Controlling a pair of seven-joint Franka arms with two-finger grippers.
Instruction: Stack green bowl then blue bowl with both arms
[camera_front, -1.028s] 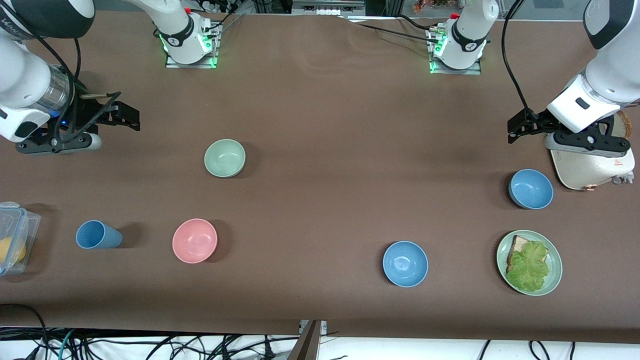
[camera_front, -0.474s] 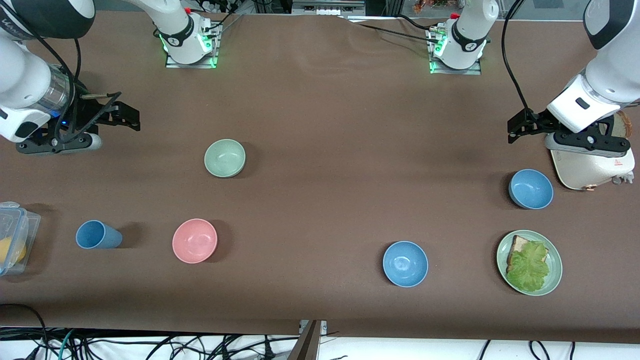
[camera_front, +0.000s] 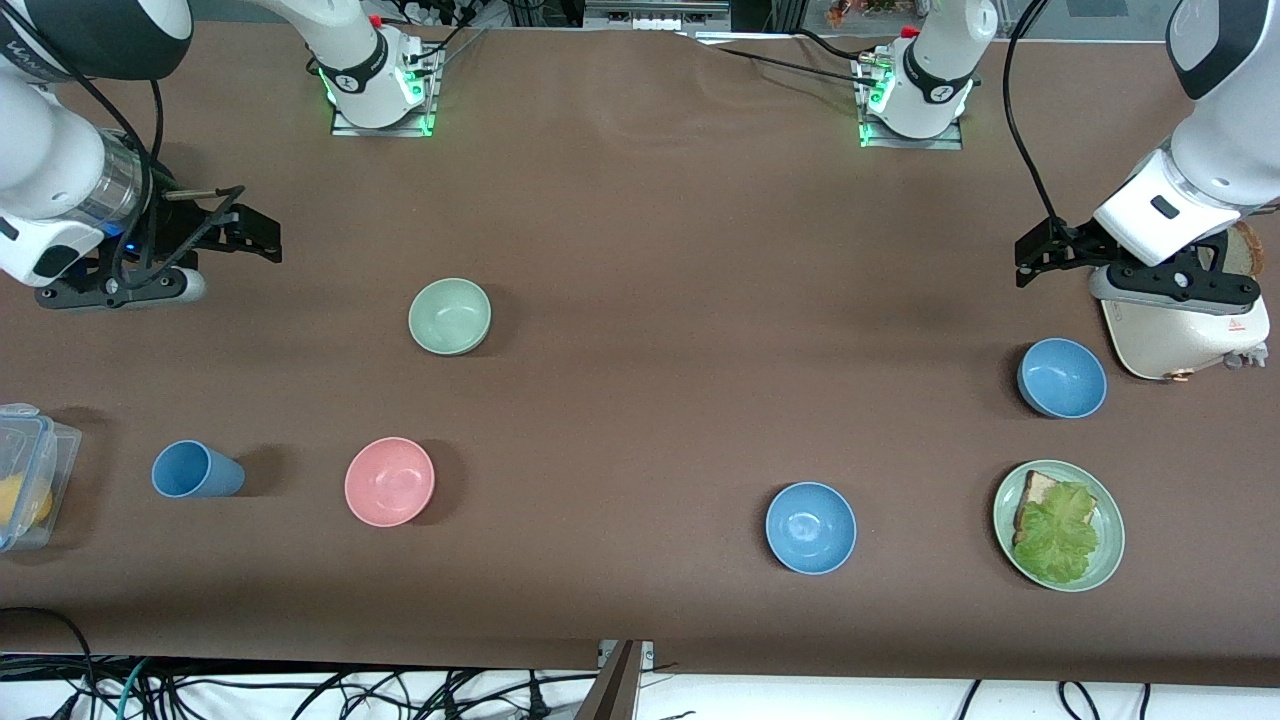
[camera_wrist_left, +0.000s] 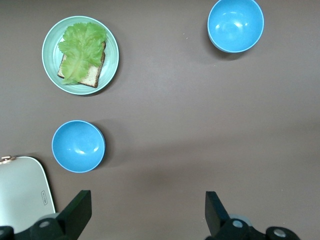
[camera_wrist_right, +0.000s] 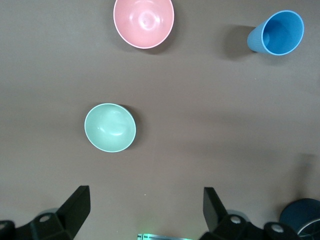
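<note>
Green and small, the green bowl (camera_front: 450, 316) sits open side up on the brown table (camera_front: 640, 250), toward the right arm's end, with nothing in it. One blue bowl (camera_front: 1062, 377) sits toward the left arm's end, just beside a white toaster (camera_front: 1185, 340), and it has nothing in it. A second blue bowl (camera_front: 811, 527) is nearer to the front camera, between the pink bowl (camera_front: 390, 481) and the green plate (camera_front: 1059, 526). That plate has bread with a lettuce leaf on top. The pink bowl holds nothing and sits nearer to the front camera than the green bowl. A blue cup (camera_front: 196, 470) stands upright beside the pink bowl. A clear box (camera_front: 35, 470) with something yellow in it is at the table's edge. Nothing stands between the bowls. The right gripper (camera_front: 240, 232) hangs in the air over bare table, well apart from the green bowl, its fingers (camera_wrist_right: 75, 207) wide and holding nothing. The left gripper (camera_front: 1045, 252) hangs over the table beside the toaster, near the first blue bowl, its fingers (camera_wrist_left: 80, 210) wide and holding nothing too.
</note>
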